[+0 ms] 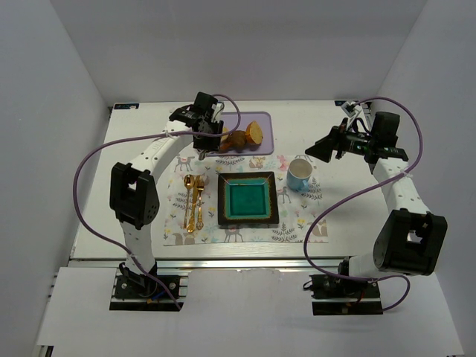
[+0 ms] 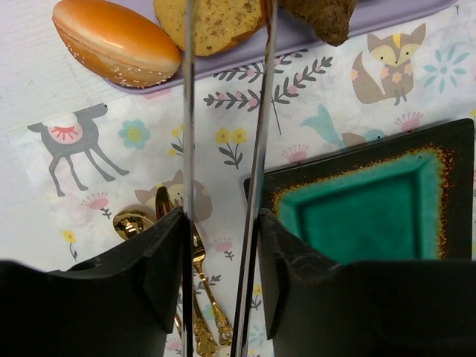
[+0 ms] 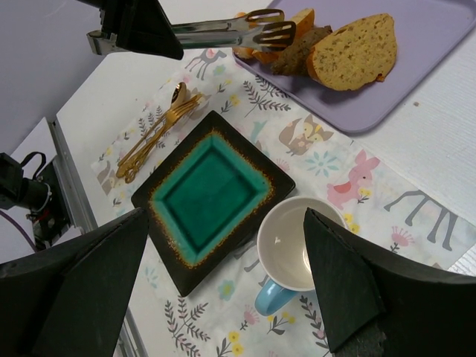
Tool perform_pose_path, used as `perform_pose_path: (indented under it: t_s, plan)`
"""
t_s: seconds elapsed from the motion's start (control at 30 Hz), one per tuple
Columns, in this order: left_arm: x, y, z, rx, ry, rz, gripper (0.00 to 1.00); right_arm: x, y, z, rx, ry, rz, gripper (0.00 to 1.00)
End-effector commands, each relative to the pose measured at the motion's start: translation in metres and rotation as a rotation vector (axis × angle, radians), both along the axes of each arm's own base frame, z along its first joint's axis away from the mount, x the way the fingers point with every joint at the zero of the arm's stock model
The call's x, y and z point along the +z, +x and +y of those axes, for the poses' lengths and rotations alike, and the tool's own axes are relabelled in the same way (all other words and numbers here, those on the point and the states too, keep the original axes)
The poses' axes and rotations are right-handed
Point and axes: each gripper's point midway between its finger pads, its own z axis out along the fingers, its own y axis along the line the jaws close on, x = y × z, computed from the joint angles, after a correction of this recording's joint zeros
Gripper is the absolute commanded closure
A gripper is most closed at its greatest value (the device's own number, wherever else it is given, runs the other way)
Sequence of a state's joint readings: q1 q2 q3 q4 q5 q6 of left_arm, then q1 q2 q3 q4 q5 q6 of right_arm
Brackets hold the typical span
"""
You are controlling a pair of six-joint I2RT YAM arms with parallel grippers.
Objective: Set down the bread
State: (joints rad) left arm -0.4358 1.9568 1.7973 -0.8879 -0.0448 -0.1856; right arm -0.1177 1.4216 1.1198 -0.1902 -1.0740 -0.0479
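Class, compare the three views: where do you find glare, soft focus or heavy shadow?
Top external: even, diffuse light, faint shadows. Left wrist: a pale sheen on the glossy bun; the left gripper is dark and soft-edged. Right wrist: the right gripper looms black and featureless, while the bread is sharp.

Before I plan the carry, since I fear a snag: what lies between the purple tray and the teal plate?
Only bare patterned placemat; nothing stands between tray and plate, clearest in the right wrist view.
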Motion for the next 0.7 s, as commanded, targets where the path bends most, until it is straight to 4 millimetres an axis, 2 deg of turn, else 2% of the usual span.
perform_pose_path:
  t_s: [0.0,0.2,0.3,0.37,0.5,0.53,0.57,0.6,0.63,0.67]
  plan:
    - [0.019,0.004,-0.003,0.01,0.002,-0.047,0.51,0.006,-0.003,0.001,0.016,0.009,-0.022,0.11]
    - [0.025,0.004,-0.003,0.008,-0.001,-0.064,0.79,0.006,-0.004,0.001,0.015,0.011,-0.022,0.11]
    - [0.042,0.008,-0.004,0.018,-0.018,-0.105,0.93,0.007,-0.005,0.001,0.017,0.011,-0.024,0.11]
    - [0.064,0.012,-0.006,0.026,-0.046,-0.154,0.97,0.008,-0.006,0.001,0.017,0.01,-0.027,0.11]
    - [0.106,0.006,-0.011,0.02,-0.128,-0.223,1.0,0.008,-0.007,0.001,0.022,0.011,-0.028,0.11]
    - [0.121,-0.001,-0.01,0.017,-0.151,-0.244,1.0,0.009,-0.006,0.001,0.021,0.013,-0.027,0.11]
    - [0.126,-0.007,-0.013,0.002,-0.181,-0.241,1.0,0.008,-0.007,0.001,0.021,0.012,-0.025,0.11]
    - [0.122,-0.015,-0.012,-0.003,-0.186,-0.225,1.0,0.009,-0.006,0.001,0.021,0.013,-0.027,0.11]
    - [0.123,-0.033,-0.016,-0.039,-0.233,-0.199,1.0,0.009,-0.006,0.001,0.021,0.013,-0.029,0.11]
    - [0.135,-0.04,-0.018,-0.056,-0.26,-0.216,1.0,0.009,-0.006,0.002,0.024,0.014,-0.027,0.11]
